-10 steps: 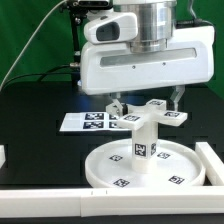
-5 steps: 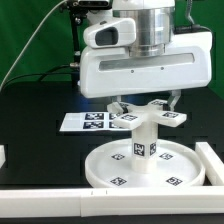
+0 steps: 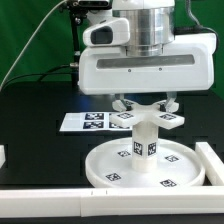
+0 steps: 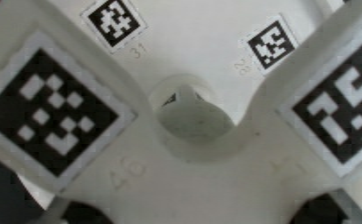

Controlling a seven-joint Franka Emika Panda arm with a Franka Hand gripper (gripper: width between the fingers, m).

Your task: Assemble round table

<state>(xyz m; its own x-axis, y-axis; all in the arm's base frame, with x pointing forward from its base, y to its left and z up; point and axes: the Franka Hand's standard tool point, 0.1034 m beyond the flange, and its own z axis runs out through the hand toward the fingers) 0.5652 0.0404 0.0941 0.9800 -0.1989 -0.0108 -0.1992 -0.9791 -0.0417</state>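
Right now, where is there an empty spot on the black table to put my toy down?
Free: the black table on the exterior view's left, between the tag strip and the white bar. Crowded: the middle, where the gripper hangs over the post on the disc.

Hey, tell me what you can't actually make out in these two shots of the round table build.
- Gripper: in the exterior view the arm's white housing and the cross-shaped piece cover its fingertips, so its grip is unclear.
- Post: its joint with the disc can't be judged; too small.
- Marker board: partly hidden behind the post and cross-shaped piece.
- Wrist view: the cross-shaped piece's tagged arms fill most of the frame, cut off by the edges; part of the disc beneath is hidden.
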